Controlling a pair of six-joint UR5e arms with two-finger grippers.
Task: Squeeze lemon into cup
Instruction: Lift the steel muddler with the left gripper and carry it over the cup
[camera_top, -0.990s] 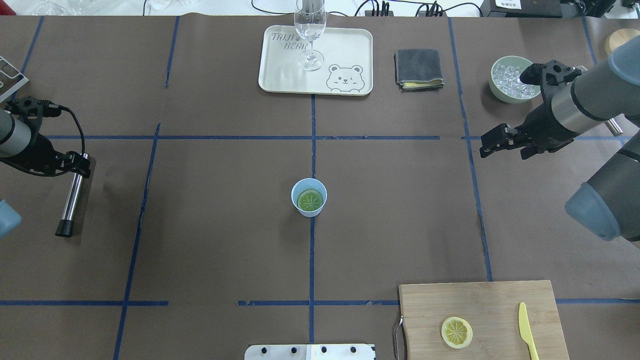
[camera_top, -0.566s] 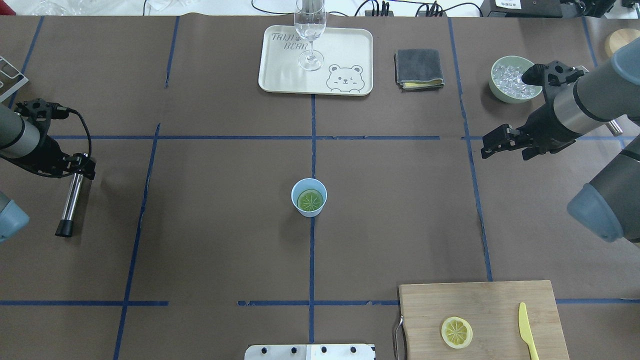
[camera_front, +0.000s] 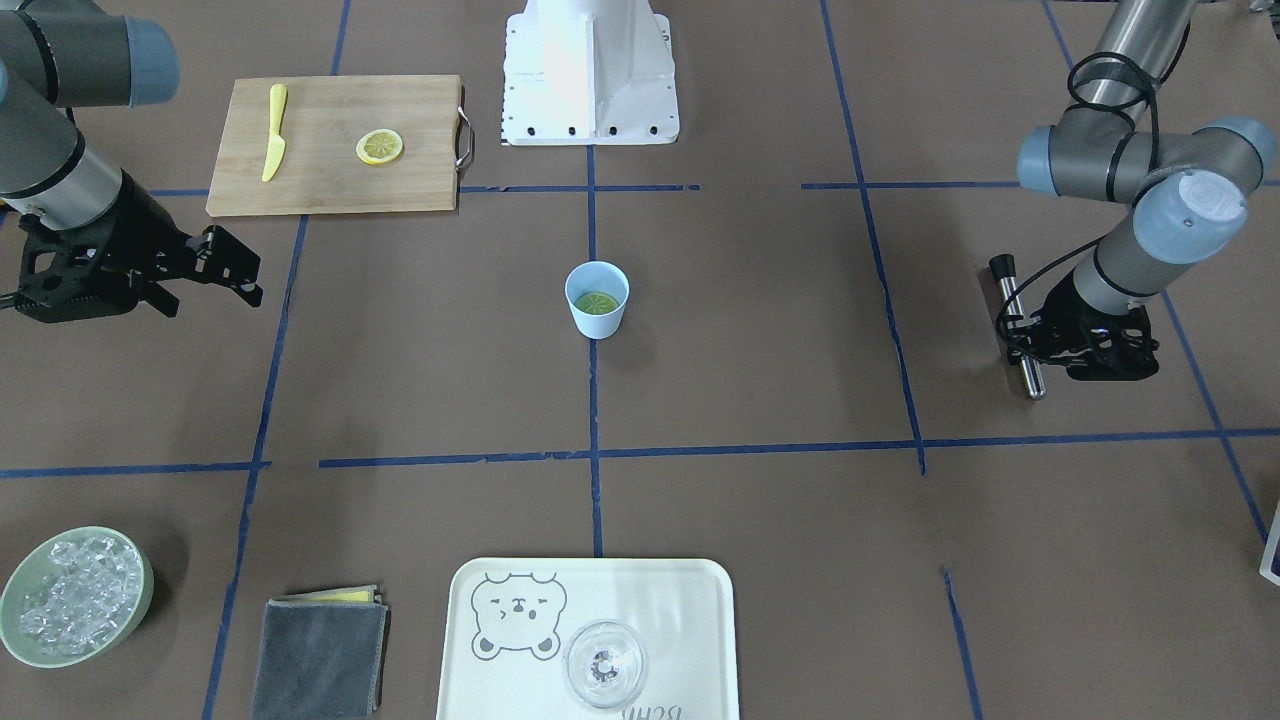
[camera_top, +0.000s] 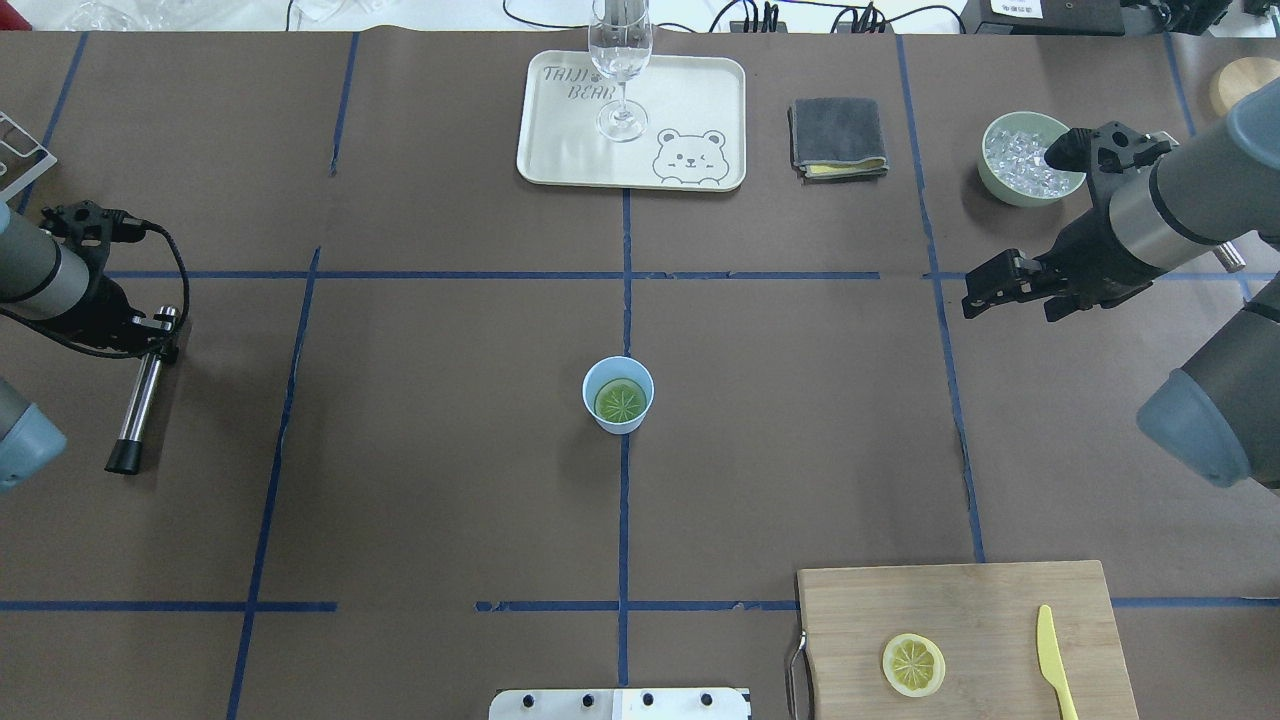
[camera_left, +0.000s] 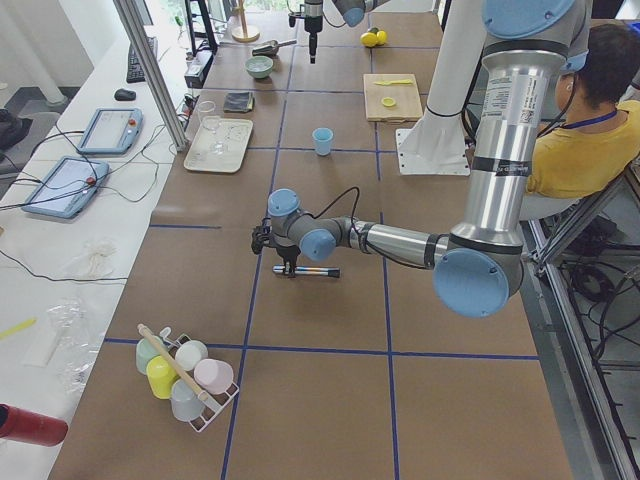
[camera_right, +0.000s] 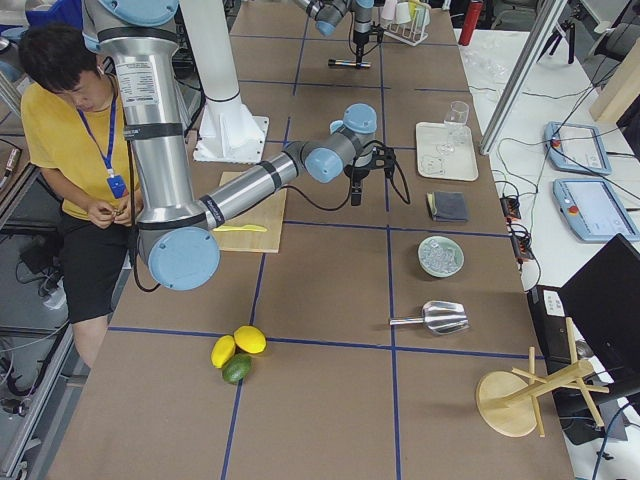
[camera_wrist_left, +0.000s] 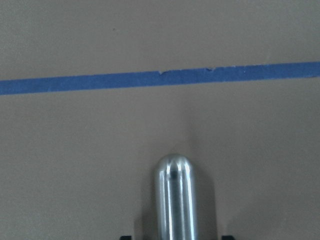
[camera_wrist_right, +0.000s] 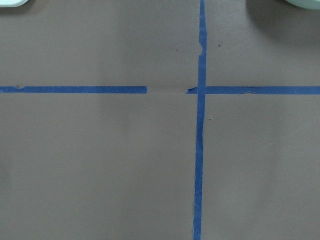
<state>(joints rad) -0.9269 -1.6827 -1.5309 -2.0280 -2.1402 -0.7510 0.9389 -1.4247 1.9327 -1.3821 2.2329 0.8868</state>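
- Looking at the front-facing view first: the cup (camera_front: 597, 298) stands upright mid-table on a blue tape line, with a lemon slice (camera_front: 596, 301) lying flat inside it, looking greenish down there. A second lemon slice (camera_front: 380, 146) is on the cutting board (camera_front: 330, 180), near the yellow knife (camera_front: 273, 131). The left gripper (camera_front: 1030, 335) is low over a metal rod (camera_front: 1020, 325) lying on the table; can't tell from here if it's actually clamped. The right gripper (camera_front: 238, 272) hangs well away from the cup with nothing in it.
- Overhead view: same story, cup (camera_top: 618, 394) dead centre with the slice (camera_top: 620, 401) in it. The left gripper (camera_top: 160, 340) is at the upper end of the rod (camera_top: 140, 395). The right gripper (camera_top: 985, 288) is empty, fingers wide apart, near the bowl of ice (camera_top: 1030, 160). A glass (camera_top: 621, 60) stands on the bear tray (camera_top: 690, 100), and a folded cloth (camera_top: 838, 138) lies beside the tray.
- Left side view: the near arm's gripper (camera_left: 283, 262) sits on the rod (camera_left: 305, 271); the cup (camera_left: 322, 141) is further down the table.
- Right side view: a person in yellow (camera_right: 75, 150) stands beside the table.
- Left wrist camera: the rod's rounded tip (camera_wrist_left: 175, 195) pokes out between the jaws, so it's hugging the rod.
- Right wrist camera: just brown table cover and crossing blue tape (camera_wrist_right: 200, 125).
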